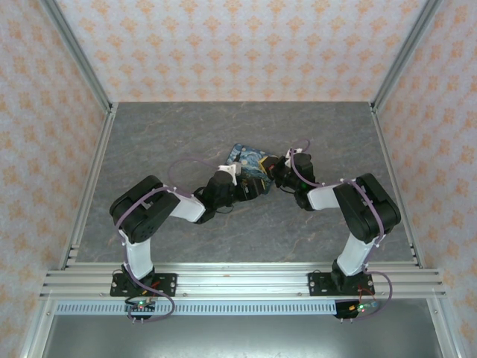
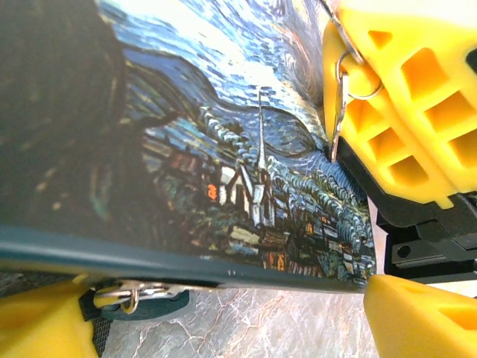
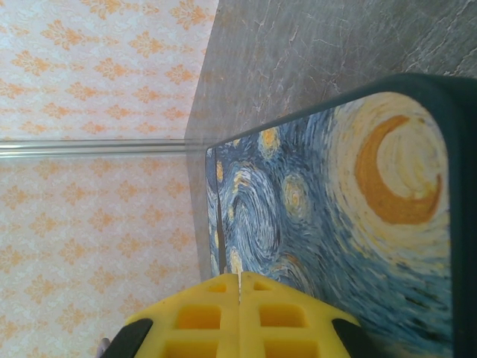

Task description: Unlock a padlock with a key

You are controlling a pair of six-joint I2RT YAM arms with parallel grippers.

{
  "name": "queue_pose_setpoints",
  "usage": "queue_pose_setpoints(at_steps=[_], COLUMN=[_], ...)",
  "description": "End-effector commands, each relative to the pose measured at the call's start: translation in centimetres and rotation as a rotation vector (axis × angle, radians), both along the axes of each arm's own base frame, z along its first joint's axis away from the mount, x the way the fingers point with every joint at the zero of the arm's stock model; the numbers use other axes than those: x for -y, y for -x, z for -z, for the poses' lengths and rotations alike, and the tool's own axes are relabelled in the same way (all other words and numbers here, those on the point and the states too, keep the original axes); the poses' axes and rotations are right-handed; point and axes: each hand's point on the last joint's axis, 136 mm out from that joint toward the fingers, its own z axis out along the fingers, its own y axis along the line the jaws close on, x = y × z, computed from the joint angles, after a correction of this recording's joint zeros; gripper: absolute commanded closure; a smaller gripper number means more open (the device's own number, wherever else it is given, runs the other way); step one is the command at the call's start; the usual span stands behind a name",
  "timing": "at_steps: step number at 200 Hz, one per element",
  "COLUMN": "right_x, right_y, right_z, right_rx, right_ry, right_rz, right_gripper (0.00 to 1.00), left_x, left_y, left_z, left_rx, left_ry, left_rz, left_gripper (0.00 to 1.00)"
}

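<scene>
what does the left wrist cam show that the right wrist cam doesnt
Left wrist: the village and steeple printed on the starry-night book, a key on a wire ring hanging at the right arm's yellow fingers, a metal ring under the book's edge, and the left fingers set wide apart.
Right wrist: the book's crescent moon, the patterned wall, and the right fingers pressed together.
Both: the book and the grey table.

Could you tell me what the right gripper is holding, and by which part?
The right gripper, fingers pressed together, pinches a small key, apparently near its ringed head, with the blade free beside the starry-night case.
</scene>
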Motion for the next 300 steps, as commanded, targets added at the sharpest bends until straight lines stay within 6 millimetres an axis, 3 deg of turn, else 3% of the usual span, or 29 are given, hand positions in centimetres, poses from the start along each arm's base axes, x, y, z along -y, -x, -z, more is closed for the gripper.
queue_pose_setpoints(at_steps=[1, 99, 156, 167, 173, 238, 300], right_x=[-0.2, -0.1, -0.2, -0.2, -0.2, -0.2, -0.2], right_y=[-0.3, -0.3, -0.5, -0.5, -0.5, -0.5, -0.5], right_z=[-0.2, -0.2, 0.0, 0.1, 0.1, 0.3, 0.5], right_rx=[0.015, 0.012, 0.011, 0.008, 0.007, 0.003, 0.0], right_ry=[-0.008, -0.012, -0.013, -0.014, -0.015, -0.018, -0.023], right_rz=[-0.007, -0.002, -0.002, -0.002, -0.001, -0.001, -0.002], right_gripper=[1.0, 1.0, 1.0, 1.0, 1.0, 1.0, 1.0], left_x=[0.0, -0.3, -0.4, -0.1, 0.0, 0.2, -0.3], left_y=[-0.5, 0.0, 0.6, 0.5, 0.5, 0.4, 0.7], left_z=[-0.7, -2.8, -2.1, -2.7, -1.5, -1.2, -2.4], left_rx=[0.01, 0.032, 0.012, 0.018, -0.004, -0.023, -0.01], left_ry=[0.086, 0.212, 0.221, 0.252, 0.248, 0.31, 0.359], left_rz=[-0.019, -0.048, -0.052, -0.051, -0.053, -0.101, -0.166], left_gripper=[0.13, 0.17, 0.18, 0.19, 0.19, 0.24, 0.29])
